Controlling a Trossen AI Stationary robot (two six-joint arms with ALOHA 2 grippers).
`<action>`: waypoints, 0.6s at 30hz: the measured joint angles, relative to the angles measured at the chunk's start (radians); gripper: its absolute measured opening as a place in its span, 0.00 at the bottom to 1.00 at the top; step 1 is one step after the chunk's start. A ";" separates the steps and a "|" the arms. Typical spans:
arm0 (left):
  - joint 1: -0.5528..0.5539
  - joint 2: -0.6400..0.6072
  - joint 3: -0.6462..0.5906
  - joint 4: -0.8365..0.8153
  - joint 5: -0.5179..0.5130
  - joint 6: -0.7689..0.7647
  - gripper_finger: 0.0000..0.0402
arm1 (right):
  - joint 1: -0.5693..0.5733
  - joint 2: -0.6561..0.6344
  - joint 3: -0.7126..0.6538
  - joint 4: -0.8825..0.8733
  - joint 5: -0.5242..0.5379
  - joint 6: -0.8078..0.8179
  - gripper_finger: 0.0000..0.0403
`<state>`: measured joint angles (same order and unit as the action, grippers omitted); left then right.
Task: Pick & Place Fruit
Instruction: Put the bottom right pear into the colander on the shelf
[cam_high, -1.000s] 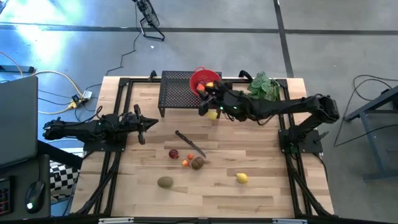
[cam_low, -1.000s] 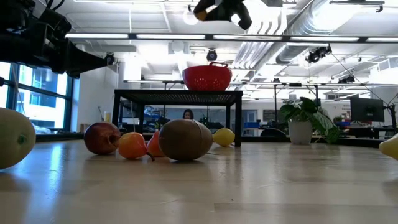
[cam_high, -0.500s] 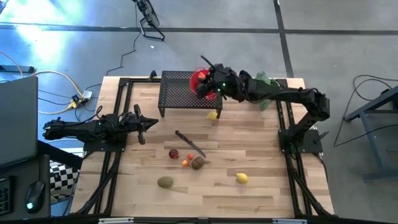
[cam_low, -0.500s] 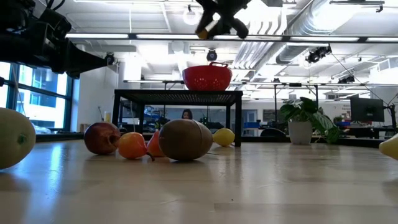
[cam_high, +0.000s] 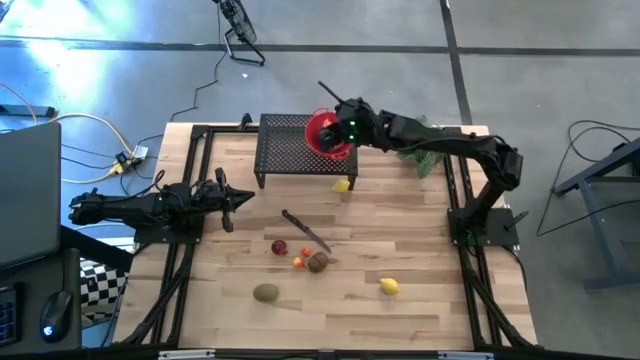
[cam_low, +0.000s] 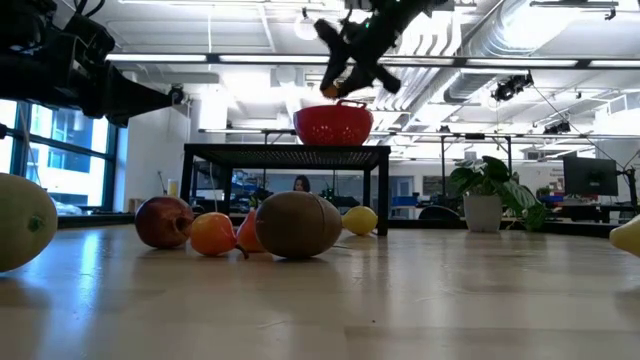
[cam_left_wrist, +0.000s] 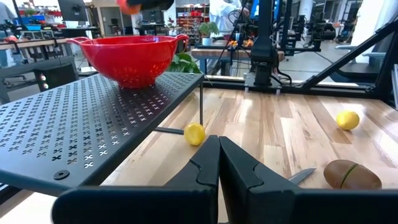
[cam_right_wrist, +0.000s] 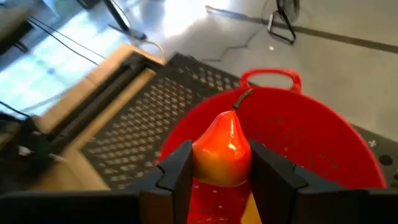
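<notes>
High view: a pale wooden table carries a black perforated metal rack along its far edge, with a red colander standing on the rack's right end. Right gripper hangs directly above the colander, its two fingers pinching a red-and-yellow pear by the sides, stem pointing up; the low view shows the fruit held clear above the bowl's rim, not yet inside. Left gripper is held well above the table's left side, close to the rack, its fingers pressed together on nothing.

Behind the right arm, a green leafy bunch sits at the table's far right corner. A dark-handled knife lies at mid-table. Just in front of it a small group of fruit sits close together: a brown kiwi, a dark red fruit and two small orange-red fruits. Another kiwi rests alone nearer the front edge, and a lemon lies to the right of the group. A second lemon sits on the table just beside the rack's right leg.
</notes>
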<state>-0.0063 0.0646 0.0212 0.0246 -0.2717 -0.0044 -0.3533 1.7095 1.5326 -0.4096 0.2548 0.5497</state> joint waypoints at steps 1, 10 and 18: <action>0.000 0.000 0.000 0.000 0.000 0.000 0.00 | -0.002 0.010 0.000 -0.006 0.000 0.000 0.32; 0.000 0.000 0.000 0.000 0.000 0.000 0.00 | -0.017 0.033 0.000 -0.048 0.009 0.028 0.31; 0.000 0.000 0.000 0.000 0.000 0.000 0.00 | -0.022 0.033 0.000 -0.081 0.006 0.034 0.32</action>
<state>-0.0067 0.0646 0.0212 0.0245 -0.2717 -0.0048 -0.3752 1.7424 1.5322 -0.4908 0.2613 0.5834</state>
